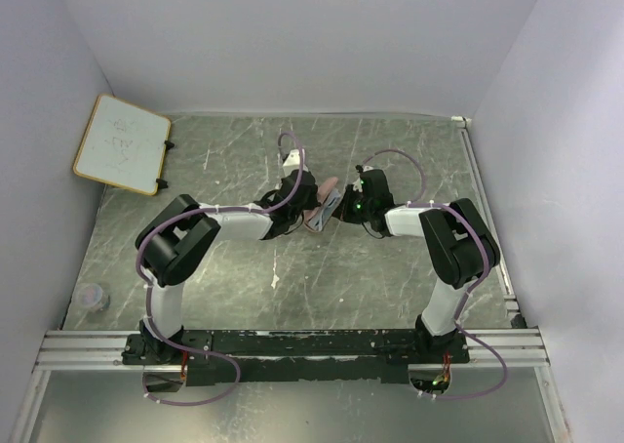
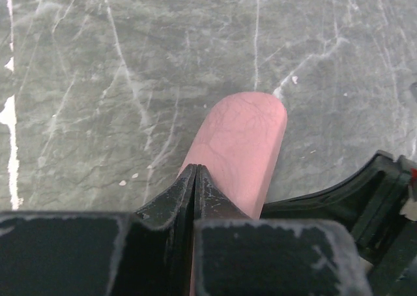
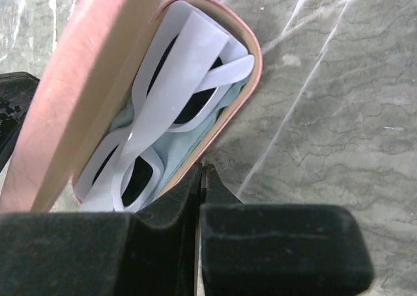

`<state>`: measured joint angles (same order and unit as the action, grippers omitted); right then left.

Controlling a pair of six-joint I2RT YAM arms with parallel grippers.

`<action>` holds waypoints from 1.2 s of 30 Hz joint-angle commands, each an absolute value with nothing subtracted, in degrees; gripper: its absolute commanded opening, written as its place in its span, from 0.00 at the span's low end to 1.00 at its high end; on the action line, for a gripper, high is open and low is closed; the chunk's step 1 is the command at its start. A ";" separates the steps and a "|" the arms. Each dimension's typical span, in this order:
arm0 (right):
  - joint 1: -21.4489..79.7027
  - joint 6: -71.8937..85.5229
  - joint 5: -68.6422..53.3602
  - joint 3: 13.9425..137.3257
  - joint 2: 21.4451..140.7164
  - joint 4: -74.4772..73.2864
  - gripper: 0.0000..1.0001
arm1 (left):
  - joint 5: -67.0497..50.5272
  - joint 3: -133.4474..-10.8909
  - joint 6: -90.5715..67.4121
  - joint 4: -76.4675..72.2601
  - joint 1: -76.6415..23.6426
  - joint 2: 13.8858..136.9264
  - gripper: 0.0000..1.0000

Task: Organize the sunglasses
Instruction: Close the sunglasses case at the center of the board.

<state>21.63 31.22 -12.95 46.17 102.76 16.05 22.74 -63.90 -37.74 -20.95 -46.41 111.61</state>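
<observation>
Sunglasses (image 3: 171,110), white frame, dark lenses: folded inside the open pink case (image 3: 78,94), lying on a light blue cloth (image 3: 195,138). Right gripper (image 3: 201,173) pinched tight on the case's lower rim, left gripper (image 2: 195,173) shut, pushing against the outside of its lid, the two arms bent inward from either side of the case. Case mid-table (image 1: 292,287), well apart from the walls (image 1: 546,170); whiteboard (image 1: 122,142) far left of it.

Plain white walls (image 1: 292,33) enclose a scratched, grey-green marbled table (image 1: 244,297), with a small whiteboard (image 1: 122,142) by the left wall and a metal rail (image 1: 88,350) along the near edge.
</observation>
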 commanded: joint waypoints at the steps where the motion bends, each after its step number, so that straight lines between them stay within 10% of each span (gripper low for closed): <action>1: 22.37 31.55 -15.30 46.22 103.57 17.23 0.00 | 18.27 -65.67 -37.58 -18.93 -50.49 114.61 0.11; 36: 22.50 31.56 -15.35 46.56 104.03 16.88 0.00 | 24.17 -63.38 -34.98 -16.20 -47.80 111.13 0.13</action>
